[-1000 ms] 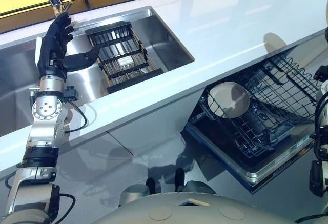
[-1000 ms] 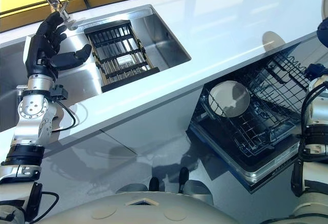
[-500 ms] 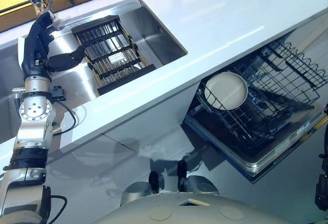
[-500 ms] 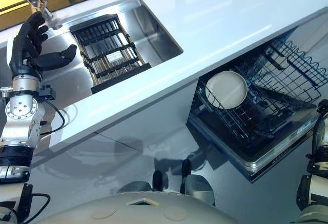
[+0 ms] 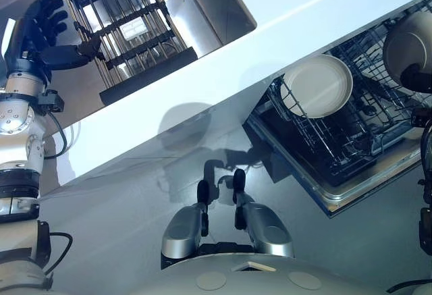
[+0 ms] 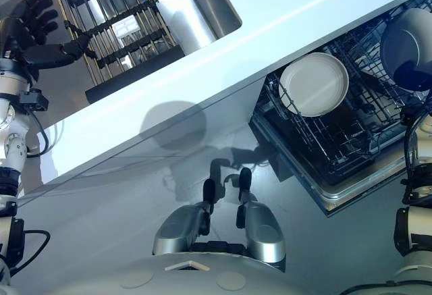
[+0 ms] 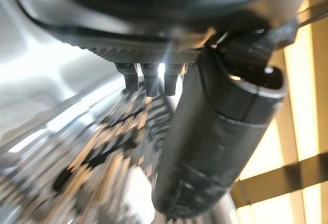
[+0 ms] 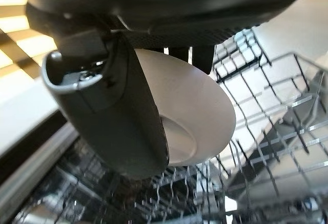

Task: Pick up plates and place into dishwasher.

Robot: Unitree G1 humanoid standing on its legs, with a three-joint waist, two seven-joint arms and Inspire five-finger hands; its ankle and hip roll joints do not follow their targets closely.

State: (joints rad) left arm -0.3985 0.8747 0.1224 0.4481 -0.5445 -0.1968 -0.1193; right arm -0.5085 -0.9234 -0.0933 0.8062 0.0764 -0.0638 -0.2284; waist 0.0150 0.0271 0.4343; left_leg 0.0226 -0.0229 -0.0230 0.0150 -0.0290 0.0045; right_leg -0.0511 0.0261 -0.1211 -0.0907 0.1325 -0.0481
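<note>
Fingers and thumb of right hand (image 8: 128, 111) are pinched on a white plate (image 8: 189, 116) held above the dishwasher rack (image 8: 266, 131), where another plate (image 5: 317, 86) is already stowed; left hand (image 5: 40, 35), fingers spread, is raised beside the sink rack (image 5: 121, 32).

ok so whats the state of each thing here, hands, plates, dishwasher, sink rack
left hand: open, fingers spread, beside the sink rack
right hand: shut on a white plate, over the dishwasher rack
held plate: in the right hand, not yet set down
second plate: lying nearly flat in the dishwasher rack
dishwasher rack: pulled out
sink rack: lying in the sink, no dishes seen on it
</note>
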